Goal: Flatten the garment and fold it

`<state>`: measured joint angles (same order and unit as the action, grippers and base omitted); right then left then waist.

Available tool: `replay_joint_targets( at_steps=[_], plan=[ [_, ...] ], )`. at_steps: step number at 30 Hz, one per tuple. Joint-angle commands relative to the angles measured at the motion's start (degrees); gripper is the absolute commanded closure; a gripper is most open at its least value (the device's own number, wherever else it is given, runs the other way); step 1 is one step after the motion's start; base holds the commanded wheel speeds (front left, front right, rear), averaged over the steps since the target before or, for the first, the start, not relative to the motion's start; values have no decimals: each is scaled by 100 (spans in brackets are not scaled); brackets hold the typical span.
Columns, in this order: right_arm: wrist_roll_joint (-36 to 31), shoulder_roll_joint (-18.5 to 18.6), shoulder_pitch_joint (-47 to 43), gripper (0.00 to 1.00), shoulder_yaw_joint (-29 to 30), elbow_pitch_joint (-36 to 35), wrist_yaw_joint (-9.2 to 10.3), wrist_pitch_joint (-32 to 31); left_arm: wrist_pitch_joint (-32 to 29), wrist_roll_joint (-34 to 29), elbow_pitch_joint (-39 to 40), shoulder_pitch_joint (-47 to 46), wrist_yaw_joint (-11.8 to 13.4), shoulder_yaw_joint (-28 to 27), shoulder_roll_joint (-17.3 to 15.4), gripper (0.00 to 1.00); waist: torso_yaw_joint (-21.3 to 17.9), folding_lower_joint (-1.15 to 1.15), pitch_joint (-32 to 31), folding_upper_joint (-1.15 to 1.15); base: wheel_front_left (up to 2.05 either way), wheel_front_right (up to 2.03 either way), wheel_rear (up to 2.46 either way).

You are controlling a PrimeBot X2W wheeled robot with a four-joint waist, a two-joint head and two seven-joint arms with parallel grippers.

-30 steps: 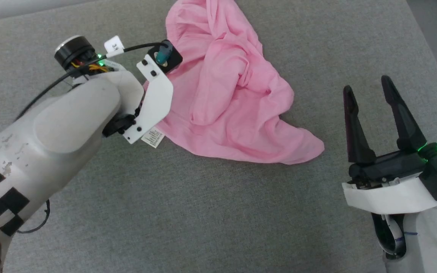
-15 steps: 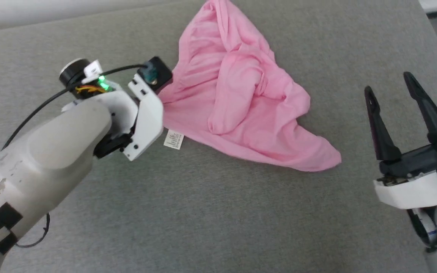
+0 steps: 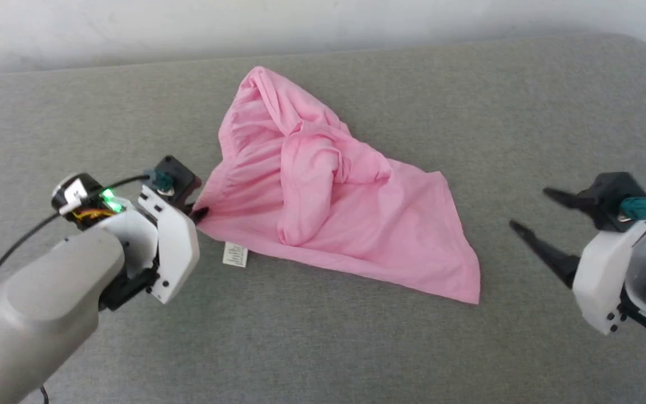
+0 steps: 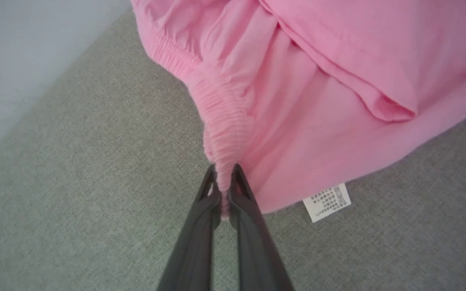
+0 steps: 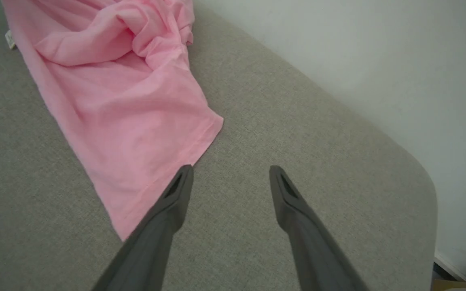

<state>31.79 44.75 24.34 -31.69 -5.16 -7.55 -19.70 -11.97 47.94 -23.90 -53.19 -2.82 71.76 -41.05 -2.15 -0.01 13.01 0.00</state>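
Observation:
The pink garment (image 3: 334,213) lies rumpled on the grey padded surface, its gathered waistband at the left and a hem corner at the lower right. A small white tag (image 3: 235,254) hangs at its near left edge. My left gripper (image 3: 198,213) is shut on the waistband (image 4: 221,133) at the garment's left corner; the left wrist view shows both fingers pinching the ruched band, with the tag (image 4: 327,201) just to the right. My right gripper (image 3: 531,212) hovers open to the right of the garment, and in the right wrist view its fingers (image 5: 180,190) point at the hem corner (image 5: 200,133).
The grey padded surface (image 3: 323,348) stretches wide around the garment. Its back edge meets a pale wall (image 3: 188,28), and its rounded far right corner (image 5: 423,178) shows in the right wrist view.
My left gripper shut on the waistband and drew it leftward, spreading the garment. The right gripper turned to point left at the garment. The head camera tilted up.

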Motion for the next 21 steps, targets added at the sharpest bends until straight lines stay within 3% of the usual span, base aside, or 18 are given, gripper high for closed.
replay_joint_targets(
  at_steps=[1, 5, 9, 11, 21],
  plan=[
    [98, 4, 104, 0, -83, -41, 6, -96, 46, 46, 43, 89, 59, -31, -26, 100, 206, 1, -151, 0, 0, 0, 0],
    [686, 105, 353, 0, -665, -5, 6, -868, 131, 85, 279, 253, 239, -50, -54, 100, 336, 1, -139, 0, 0, 0, 0],
    [797, -113, 597, 0, -1065, 460, 6, -1242, 185, 72, 388, 276, 314, -59, -38, 100, 416, 1, -48, 0, 0, 0, 0],
    [1047, -538, 723, 0, -1249, 939, 6, -1290, 229, 27, 407, 219, 336, -68, -13, 100, 468, 1, 64, 0, 0, 0, 0],
    [1127, -1325, 847, 0, -1989, 2459, 6, -1085, 407, -52, 251, 105, 313, -72, 166, 100, 568, 1, 277, 0, 0, 0, 0]
  ],
)
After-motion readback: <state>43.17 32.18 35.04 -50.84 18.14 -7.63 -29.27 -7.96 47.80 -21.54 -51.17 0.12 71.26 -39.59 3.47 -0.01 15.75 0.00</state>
